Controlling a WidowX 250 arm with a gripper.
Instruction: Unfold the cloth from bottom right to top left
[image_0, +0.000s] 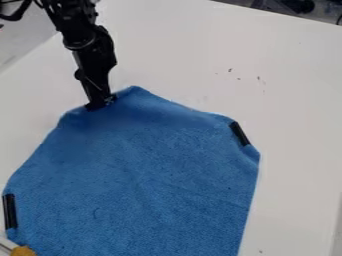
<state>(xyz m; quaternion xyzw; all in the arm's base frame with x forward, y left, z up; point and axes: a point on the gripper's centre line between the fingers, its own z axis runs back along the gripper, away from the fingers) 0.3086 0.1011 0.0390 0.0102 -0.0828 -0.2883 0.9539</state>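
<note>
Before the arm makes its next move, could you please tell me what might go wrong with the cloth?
The gripper is right at the cloth's top edge, so a poor pull or release might fold or bunch that edge. Pulling further could also slide the whole cloth, since it already lies broadly spread. And the orange item at its lower-left edge might catch or get dragged along.

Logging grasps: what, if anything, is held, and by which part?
The black tool meets the blue fabric cloth at its upper edge; whether it grips is unclear.
</note>
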